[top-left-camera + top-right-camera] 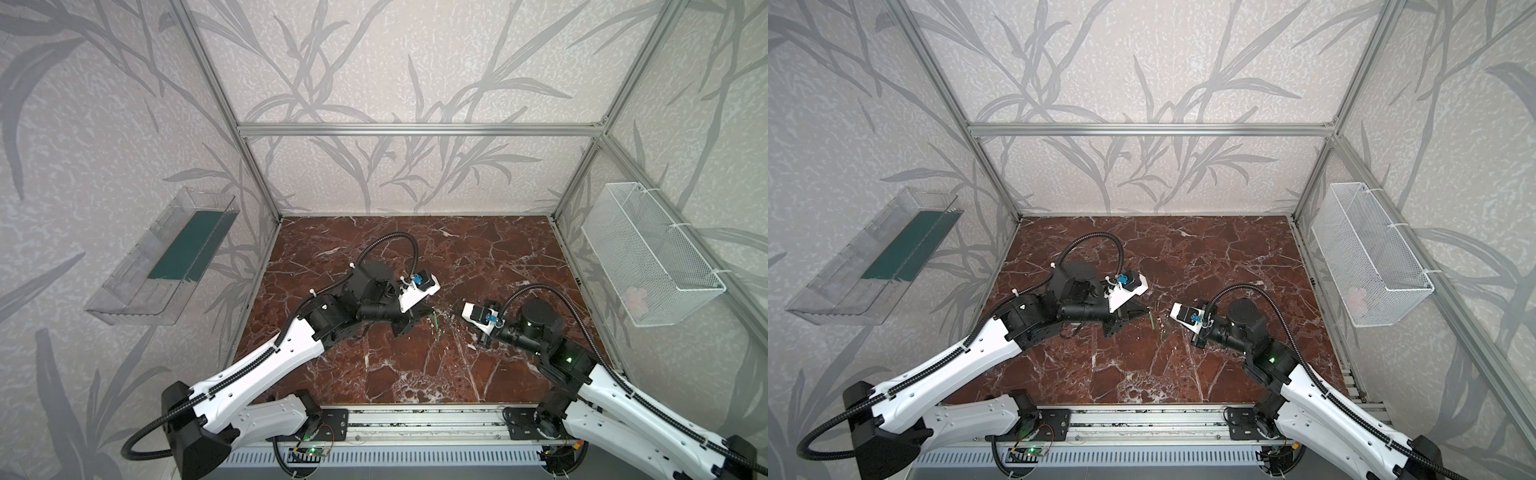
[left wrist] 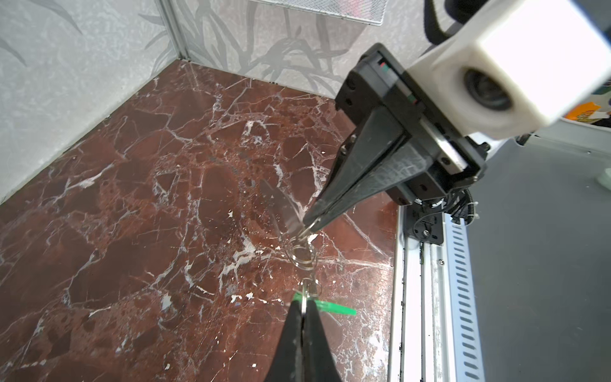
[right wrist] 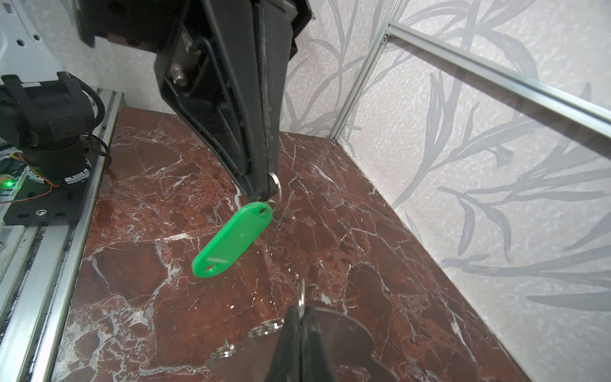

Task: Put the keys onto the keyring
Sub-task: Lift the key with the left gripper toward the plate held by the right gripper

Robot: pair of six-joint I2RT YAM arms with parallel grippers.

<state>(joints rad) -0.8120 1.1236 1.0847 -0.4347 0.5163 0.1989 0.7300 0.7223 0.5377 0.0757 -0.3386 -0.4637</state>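
One bright-green key [image 3: 236,239] hangs by its small metal loop from my left gripper [image 3: 264,195], which is shut on that loop over the middle of the marble table [image 1: 415,374]. In the left wrist view the key [image 2: 334,308] sticks out sideways from the left gripper [image 2: 304,302]. My right gripper [image 3: 301,309] is shut on a split ring of the grey metal keyring [image 3: 347,330]. The keyring [image 2: 279,201] hangs blurred at the right gripper [image 2: 309,226], with rings [image 2: 302,254] dangling just off the key's loop. Both top views show the key [image 1: 436,322] [image 1: 1152,318] as a thin green sliver between the arms.
A white wire basket [image 1: 648,257] hangs on the right wall. A clear plastic shelf [image 1: 162,257] with a green mat hangs on the left wall. An aluminium rail [image 1: 415,424] with both arm bases runs along the table's front edge.
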